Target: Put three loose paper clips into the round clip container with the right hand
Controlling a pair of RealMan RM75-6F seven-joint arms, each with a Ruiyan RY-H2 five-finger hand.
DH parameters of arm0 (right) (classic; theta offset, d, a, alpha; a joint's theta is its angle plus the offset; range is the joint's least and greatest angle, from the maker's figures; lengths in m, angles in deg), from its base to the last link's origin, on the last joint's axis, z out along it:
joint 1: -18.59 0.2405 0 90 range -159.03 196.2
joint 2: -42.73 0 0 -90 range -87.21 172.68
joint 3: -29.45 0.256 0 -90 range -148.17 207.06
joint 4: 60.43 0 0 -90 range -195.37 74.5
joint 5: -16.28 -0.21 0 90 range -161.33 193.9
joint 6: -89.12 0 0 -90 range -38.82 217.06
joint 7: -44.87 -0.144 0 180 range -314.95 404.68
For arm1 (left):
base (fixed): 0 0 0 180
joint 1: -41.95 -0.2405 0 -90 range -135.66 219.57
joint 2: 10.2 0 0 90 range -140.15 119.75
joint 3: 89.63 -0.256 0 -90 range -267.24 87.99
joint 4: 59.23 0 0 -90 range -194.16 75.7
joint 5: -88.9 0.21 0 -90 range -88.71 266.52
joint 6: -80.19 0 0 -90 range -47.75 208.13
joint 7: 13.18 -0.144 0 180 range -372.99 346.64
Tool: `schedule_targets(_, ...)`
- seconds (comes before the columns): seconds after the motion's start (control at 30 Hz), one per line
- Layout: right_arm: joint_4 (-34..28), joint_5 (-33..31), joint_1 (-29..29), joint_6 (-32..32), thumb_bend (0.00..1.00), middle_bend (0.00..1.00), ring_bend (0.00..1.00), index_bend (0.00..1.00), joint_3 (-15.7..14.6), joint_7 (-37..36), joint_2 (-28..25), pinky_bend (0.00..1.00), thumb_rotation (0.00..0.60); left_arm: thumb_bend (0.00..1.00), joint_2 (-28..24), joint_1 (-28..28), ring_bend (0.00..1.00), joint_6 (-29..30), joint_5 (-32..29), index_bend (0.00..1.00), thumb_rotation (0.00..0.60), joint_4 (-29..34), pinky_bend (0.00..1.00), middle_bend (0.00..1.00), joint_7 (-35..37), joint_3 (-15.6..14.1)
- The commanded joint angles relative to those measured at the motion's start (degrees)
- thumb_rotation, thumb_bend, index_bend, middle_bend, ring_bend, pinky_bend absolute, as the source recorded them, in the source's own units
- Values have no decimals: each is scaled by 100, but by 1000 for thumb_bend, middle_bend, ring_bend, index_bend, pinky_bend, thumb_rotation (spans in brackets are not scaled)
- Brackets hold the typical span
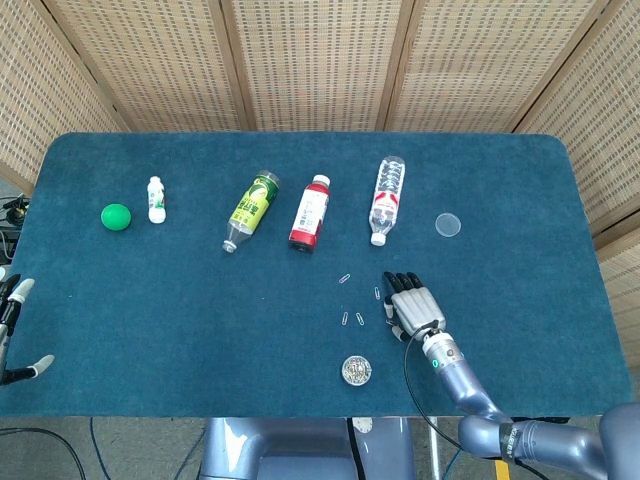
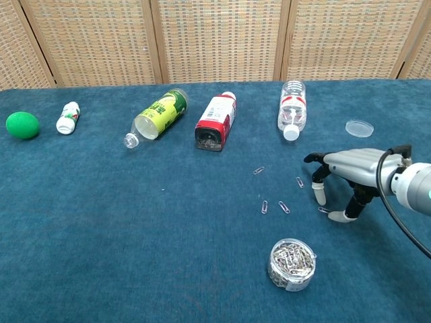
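Woven cane screens stand behind the counter point(image 1: 150, 300), which is covered in dark blue felt. Four loose paper clips point(image 2: 264, 206) lie at lower centre-right of the chest view, and a fifth one lies under the right hand point(image 2: 347, 176), whose fingers point(image 2: 321, 191) are spread and hold nothing. The round clip container point(image 2: 291, 263) stands below them, already quite full. I judge the clips very light, thin and slippery; a pinch on the wire ends should suit. The left hand point(image 1: 12, 325) is open at lower left.
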Motion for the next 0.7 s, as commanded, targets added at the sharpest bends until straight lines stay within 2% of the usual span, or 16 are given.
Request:
schedule_targets(0.03,26,1,4,-4,289,0,0,499,-5,-2,16,0,600,0,2,0,0,2,-2,0,600,1,0,0,-7,2)
schedule_targets(0.33,126,-46,26,-63,336,0,0,505,-31,14,72,0,600,0,5,3,0,-2,-14,0,600,0,0,0,-6,6)
schedule_targets(0.57,151,-4,31,-50,423,0,0,594,-63,38,93,0,600,0,-2,8,0,-11,-14,0,600,0,0,0,5,6)
schedule_targets(0.7,170,24,31,-39,434,0,0,627,-85,62,110,0,600,0,0,8,0,-12,-14,0,600,-2,0,0,5,4)
